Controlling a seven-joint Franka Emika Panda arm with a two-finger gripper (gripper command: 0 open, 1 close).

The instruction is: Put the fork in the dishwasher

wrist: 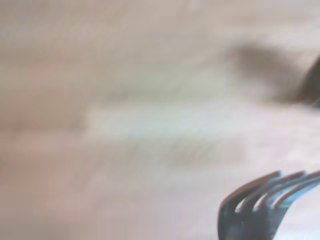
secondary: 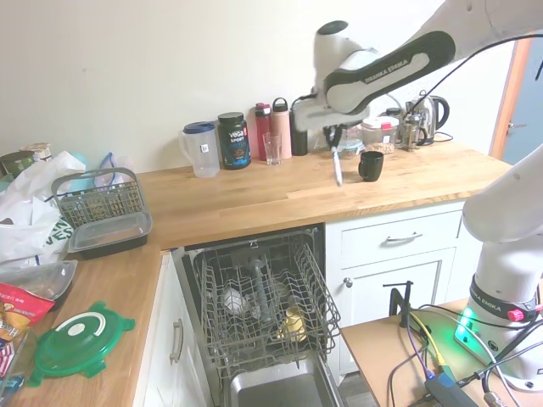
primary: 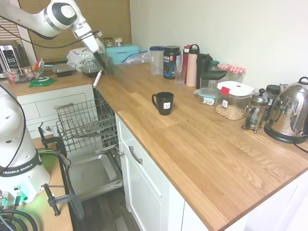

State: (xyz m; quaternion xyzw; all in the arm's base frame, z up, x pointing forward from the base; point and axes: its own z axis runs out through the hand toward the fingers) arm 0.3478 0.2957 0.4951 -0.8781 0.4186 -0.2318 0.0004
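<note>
The fork hung in the air above the wooden counter, held by its top end in the gripper, whose two fingers were closed on it. Its tines pointed down, and they showed up close in the wrist view over blurry wood. The fork was just left of the black mug in the second outside view, up off the counter and not touching it. So picking up was done, I think, but the fork was not yet in the dishwasher. The dishwasher stood open below the counter, with its grey wire rack pulled out and its door dropped down. The arm had to carry the fork over the counter's edge, lower it into the rack and let go. A few things already sat in the rack, so the fork needed a free spot among them. Along the wall stood a clear jug with a blue lid, a black tub, a glass and tall bottles. A grey cutlery basket sat on the counter far to the left, and a shiny kettle sat at the other end. None of these blocked the way to the rack, as far as I could tell.
</note>
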